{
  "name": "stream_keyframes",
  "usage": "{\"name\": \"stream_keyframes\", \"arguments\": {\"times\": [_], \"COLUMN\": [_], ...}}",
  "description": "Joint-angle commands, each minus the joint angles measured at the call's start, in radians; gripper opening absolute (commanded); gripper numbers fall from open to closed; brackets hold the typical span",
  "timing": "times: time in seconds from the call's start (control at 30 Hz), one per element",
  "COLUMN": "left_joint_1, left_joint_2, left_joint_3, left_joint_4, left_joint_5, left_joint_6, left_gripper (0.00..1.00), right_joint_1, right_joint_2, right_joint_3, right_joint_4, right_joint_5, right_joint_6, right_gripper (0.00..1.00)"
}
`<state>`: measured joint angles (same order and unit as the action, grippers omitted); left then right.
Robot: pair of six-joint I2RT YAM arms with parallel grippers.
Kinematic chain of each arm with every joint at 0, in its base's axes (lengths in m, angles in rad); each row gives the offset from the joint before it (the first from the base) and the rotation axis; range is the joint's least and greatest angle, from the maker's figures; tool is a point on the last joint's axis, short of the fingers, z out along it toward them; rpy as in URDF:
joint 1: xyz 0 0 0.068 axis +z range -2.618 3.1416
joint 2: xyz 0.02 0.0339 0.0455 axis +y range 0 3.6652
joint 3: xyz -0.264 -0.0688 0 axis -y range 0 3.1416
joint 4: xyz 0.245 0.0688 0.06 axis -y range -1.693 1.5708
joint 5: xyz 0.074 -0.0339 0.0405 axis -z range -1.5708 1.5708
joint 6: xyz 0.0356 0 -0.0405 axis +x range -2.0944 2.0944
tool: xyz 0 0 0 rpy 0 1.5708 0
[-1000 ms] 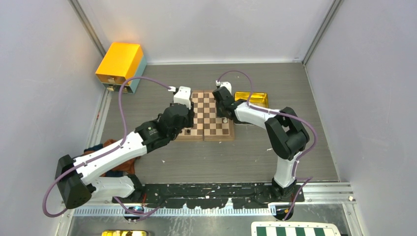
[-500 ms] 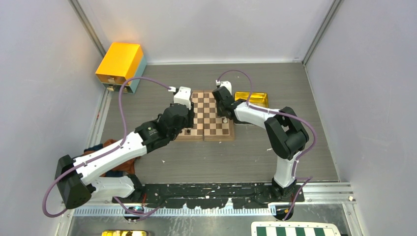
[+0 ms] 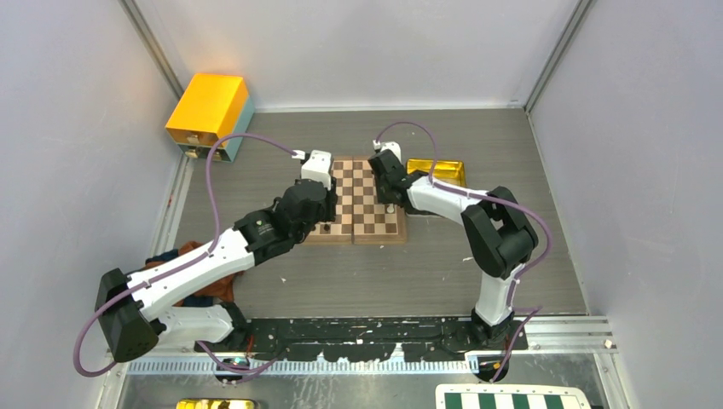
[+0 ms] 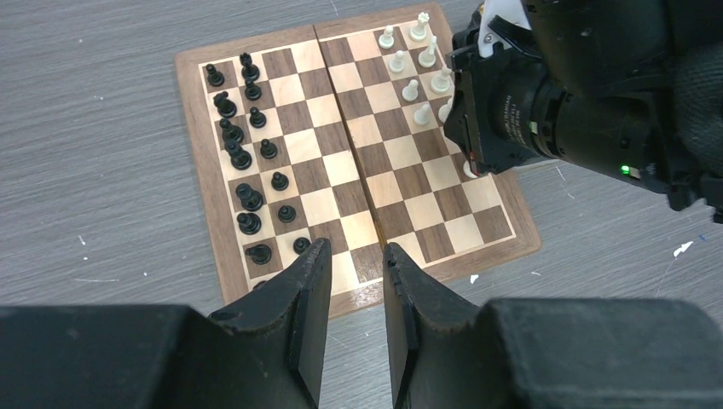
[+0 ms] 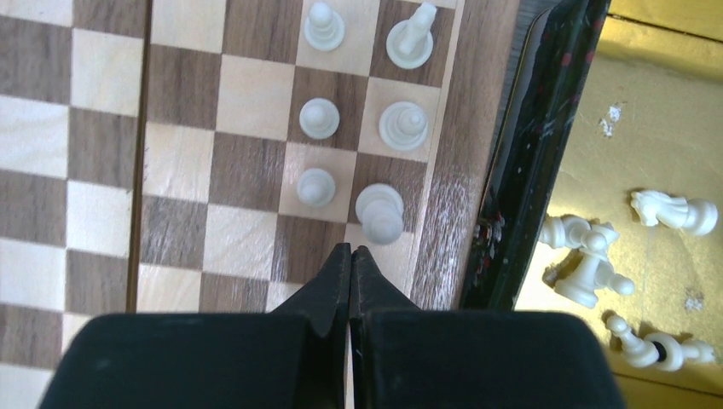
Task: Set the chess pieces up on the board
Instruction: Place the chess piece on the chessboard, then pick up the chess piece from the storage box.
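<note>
The board [image 3: 367, 223] lies mid-table, and the left wrist view takes in all of it [image 4: 385, 153]. Black chess pieces [image 4: 241, 158] stand in two columns along its left side. White ones [image 4: 410, 89] stand at its far right. My left gripper [image 4: 356, 249] hovers open over the board's near edge, with nothing between its fingers. My right gripper [image 5: 351, 250] is shut and empty, just behind a white piece [image 5: 379, 213] in the board's edge column. More white pieces [image 5: 317, 118] stand ahead of it.
A gold tray [image 5: 656, 128] right of the board holds several loose white pieces [image 5: 592, 264]; it also shows from above [image 3: 436, 170]. A yellow box [image 3: 209, 106] sits at the back left. A green-and-white board [image 3: 511, 398] lies at the near edge.
The right wrist has edged slightly to the right over the board's right side. The left arm has not moved.
</note>
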<state>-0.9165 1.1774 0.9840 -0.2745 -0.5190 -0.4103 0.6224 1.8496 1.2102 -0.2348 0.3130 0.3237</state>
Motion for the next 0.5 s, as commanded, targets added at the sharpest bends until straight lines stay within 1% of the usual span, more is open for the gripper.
{"name": "stream_keyframes", "arguments": {"times": [0.0,0.07,0.13,0.17,0.27,0.33,0.47], "left_joint_1": [-0.002,-0.002,-0.002,-0.002,-0.002,-0.002,-0.002], "left_joint_2": [-0.036,-0.041,-0.04,-0.037,-0.026,-0.011,0.028], "left_joint_3": [0.012,0.017,0.027,0.033,0.055,0.075,0.121], "left_joint_4": [0.04,0.043,0.044,0.043,0.045,0.046,0.035], "left_joint_5": [-0.017,-0.026,-0.03,-0.031,-0.027,-0.012,0.06], "left_joint_6": [0.014,0.021,0.028,0.031,0.038,0.045,0.066], "left_gripper": [0.3,0.3,0.3,0.3,0.31,0.39,0.57], "right_joint_1": [0.025,0.034,0.038,0.038,0.036,0.028,-0.025], "right_joint_2": [-0.148,-0.201,-0.254,-0.283,-0.354,-0.377,-0.365], "right_joint_3": [0.041,0.039,0.052,0.059,0.077,0.091,0.106], "right_joint_4": [-0.055,-0.086,-0.13,-0.153,-0.211,-0.253,-0.316], "right_joint_5": [-0.014,-0.014,-0.01,-0.002,0.052,0.098,0.128], "right_joint_6": [-0.011,-0.01,-0.01,-0.009,-0.016,-0.025,-0.021], "right_gripper": [0.01,0.02,0.06,0.11,0.29,0.38,0.44]}}
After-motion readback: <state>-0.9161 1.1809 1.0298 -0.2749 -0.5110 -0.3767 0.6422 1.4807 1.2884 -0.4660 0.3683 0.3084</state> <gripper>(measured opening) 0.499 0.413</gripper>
